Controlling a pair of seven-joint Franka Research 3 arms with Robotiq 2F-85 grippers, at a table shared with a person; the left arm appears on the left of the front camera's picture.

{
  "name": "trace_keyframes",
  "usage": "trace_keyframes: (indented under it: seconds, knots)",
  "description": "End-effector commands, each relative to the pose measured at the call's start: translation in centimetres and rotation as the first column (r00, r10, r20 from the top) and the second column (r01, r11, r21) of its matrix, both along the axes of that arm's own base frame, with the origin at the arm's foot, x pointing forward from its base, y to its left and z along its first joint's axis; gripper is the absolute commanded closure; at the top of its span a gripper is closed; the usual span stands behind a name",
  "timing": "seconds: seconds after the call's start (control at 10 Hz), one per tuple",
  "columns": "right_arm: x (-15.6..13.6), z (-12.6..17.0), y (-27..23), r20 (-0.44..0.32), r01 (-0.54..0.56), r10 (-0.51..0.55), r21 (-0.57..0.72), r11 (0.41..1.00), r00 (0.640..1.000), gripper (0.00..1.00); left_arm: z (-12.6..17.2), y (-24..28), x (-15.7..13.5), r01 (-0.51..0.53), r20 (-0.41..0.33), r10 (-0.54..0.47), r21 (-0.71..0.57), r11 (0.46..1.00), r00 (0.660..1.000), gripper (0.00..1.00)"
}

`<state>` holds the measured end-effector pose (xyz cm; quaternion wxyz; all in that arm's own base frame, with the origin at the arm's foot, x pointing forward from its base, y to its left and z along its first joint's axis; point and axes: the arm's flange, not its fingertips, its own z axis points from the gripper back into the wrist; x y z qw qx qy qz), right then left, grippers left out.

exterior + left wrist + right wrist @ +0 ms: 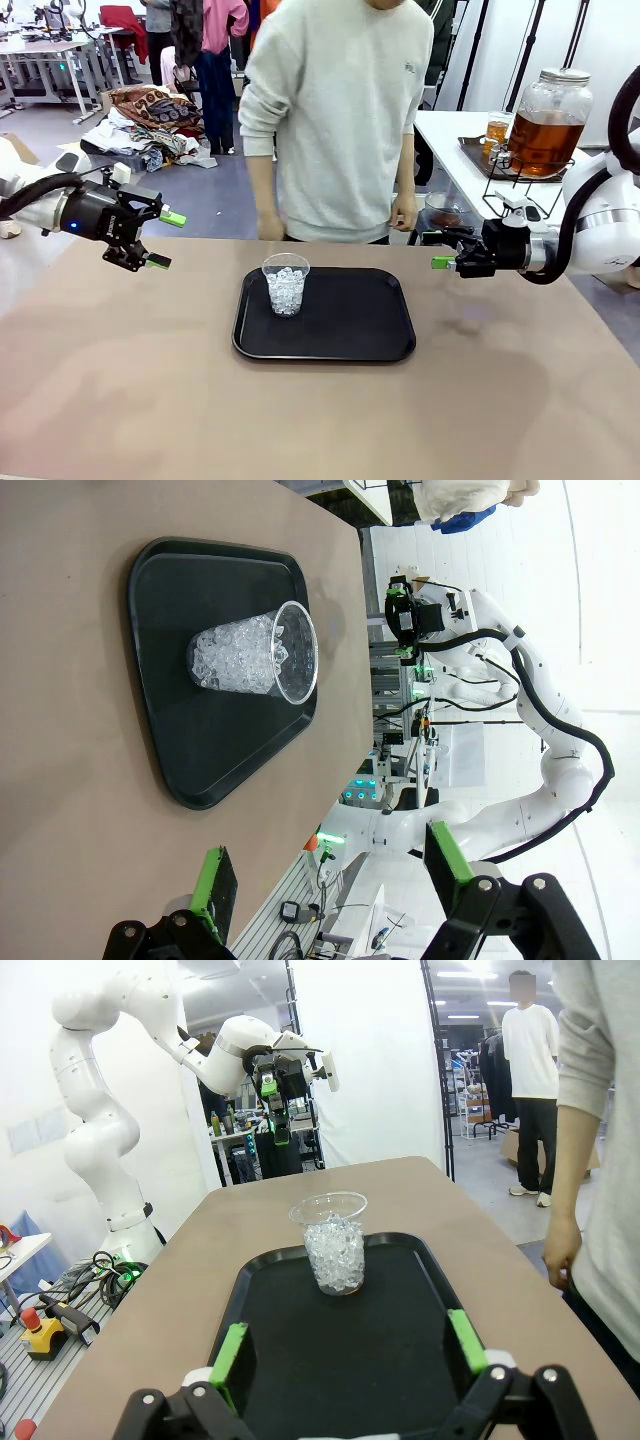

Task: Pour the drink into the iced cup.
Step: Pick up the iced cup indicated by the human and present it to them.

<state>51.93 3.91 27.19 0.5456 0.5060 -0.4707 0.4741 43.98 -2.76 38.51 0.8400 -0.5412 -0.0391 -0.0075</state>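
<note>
The iced cup [286, 285], clear plastic and full of ice, stands upright on the back left part of a black tray [380, 335]. Amber-brown drink [545, 135] sits in a big glass jar on a side table at the back right, with a small glass [497, 130] of the same colour beside it. My left gripper [166, 240] hovers open left of the tray. My right gripper [440, 250] hovers open right of it. Both are empty and point at the cup [255, 660] [335, 1245]. The green pads frame it only in the right wrist view.
A person stands at the table's far edge behind the tray, hands [404, 212] hanging at the sides. The tray [150, 730] [260, 1360] lies mid-table with bare tabletop [120, 380] around it. The jar rests on a wire stand [520, 190] on the white side table.
</note>
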Motion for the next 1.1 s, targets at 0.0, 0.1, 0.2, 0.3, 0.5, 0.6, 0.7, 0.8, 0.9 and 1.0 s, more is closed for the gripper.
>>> trace_keyframes:
  seconds: [0.0, 0.1, 0.2, 0.3, 0.5, 0.6, 0.7, 0.8, 0.9, 1.0]
  knots:
    - [0.11, 0.21, 0.04, 0.002, -0.001, 0.001, -0.001, 1.000, 1.000, 0.00, 0.08, -0.03, -0.12, -0.001, 0.003, 0.001, -0.003, 1.000, 1.000, 0.00]
    - [0.11, 0.21, 0.04, 0.002, -0.001, 0.001, -0.001, 1.000, 1.000, 0.00, 0.08, -0.03, -0.12, -0.001, 0.003, 0.001, -0.003, 1.000, 1.000, 0.00]
    - [0.11, 0.21, 0.04, 0.002, -0.001, 0.001, -0.001, 1.000, 1.000, 0.00, 0.08, -0.03, -0.12, -0.001, 0.003, 0.001, -0.003, 1.000, 1.000, 0.00]
    - [0.11, 0.21, 0.04, 0.002, -0.001, 0.001, -0.001, 1.000, 1.000, 0.00, 0.08, -0.03, -0.12, -0.001, 0.003, 0.001, -0.003, 1.000, 1.000, 0.00]
    - [0.11, 0.21, 0.04, 0.002, -0.001, 0.001, -0.001, 1.000, 1.000, 0.00, 0.08, -0.03, -0.12, -0.001, 0.003, 0.001, -0.003, 1.000, 1.000, 0.00]
    - [0.11, 0.21, 0.04, 0.002, -0.001, 0.001, -0.001, 1.000, 1.000, 0.00, 0.08, -0.03, -0.12, -0.001, 0.003, 0.001, -0.003, 1.000, 1.000, 0.00]
    - [0.11, 0.21, 0.04, 0.002, -0.001, 0.001, -0.001, 1.000, 1.000, 0.00, 0.08, -0.03, -0.12, -0.001, 0.003, 0.001, -0.003, 1.000, 1.000, 0.00]
    - [0.11, 0.21, 0.04, 0.002, -0.001, 0.001, -0.001, 1.000, 1.000, 0.00, 0.08, -0.03, -0.12, -0.001, 0.003, 0.001, -0.003, 1.000, 1.000, 0.00]
    - [0.11, 0.21, 0.04, 0.002, -0.001, 0.001, -0.001, 1.000, 1.000, 0.00, 0.08, -0.03, -0.12, -0.001, 0.003, 0.001, -0.003, 1.000, 1.000, 0.00]
    - [0.11, 0.21, 0.04, 0.002, -0.001, 0.001, -0.001, 1.000, 1.000, 0.00, 0.08, -0.03, -0.12, -0.001, 0.003, 0.001, -0.003, 1.000, 1.000, 0.00]
